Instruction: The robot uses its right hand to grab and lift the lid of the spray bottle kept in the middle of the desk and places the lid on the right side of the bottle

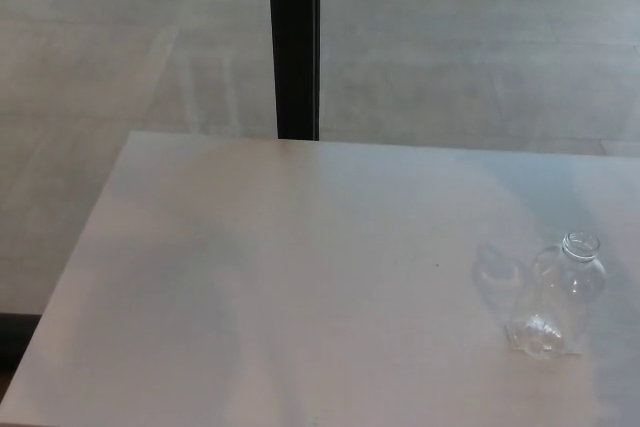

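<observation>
A small clear plastic bottle (558,296) stands on the pale desk (300,277) near its right side. Its neck is bare, with an open round mouth (580,244) at the top. No lid shows anywhere in the head view. Neither of my hands is in the picture.
A black vertical post (294,42) rises behind the desk's far edge, between large panes looking onto a grey floor. The desk's left edge runs diagonally down to the lower left corner.
</observation>
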